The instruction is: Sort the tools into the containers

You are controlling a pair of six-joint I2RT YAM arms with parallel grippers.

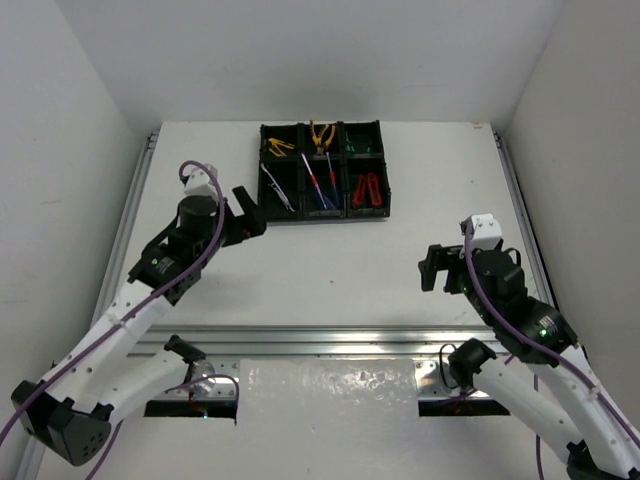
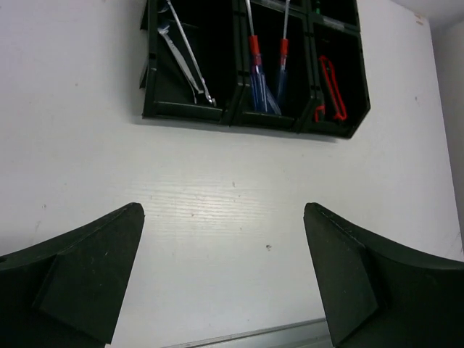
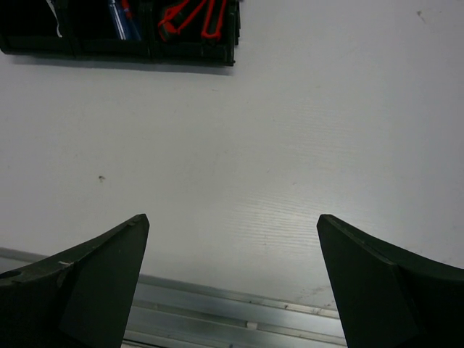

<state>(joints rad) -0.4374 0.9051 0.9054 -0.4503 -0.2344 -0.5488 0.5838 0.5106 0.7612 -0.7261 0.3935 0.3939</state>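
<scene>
Your left gripper (image 2: pixel 222 214) gapes wide, holding nothing, the tray (image 2: pixel 190 112) just ahead with wrenches (image 2: pixel 185 58), screwdrivers (image 2: pixel 262 72) and red cutters (image 2: pixel 332 87) in its near row. Your right gripper (image 3: pixel 232 221), equally wide, hangs well back from it. Only the top view shows pliers (image 1: pixel 321 135) and, seemingly, small green tools (image 1: pixel 358 146) in the far row; table (image 1: pixel 330 270) stretches between.

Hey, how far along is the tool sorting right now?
Looks done: wrenches, screwdrivers, red cutters and pliers lie in the tray compartments, and no tool shows on the table. Nothing is in hand: the left end effector and right end effector are open and empty. Nothing visible is left to sort.
</scene>
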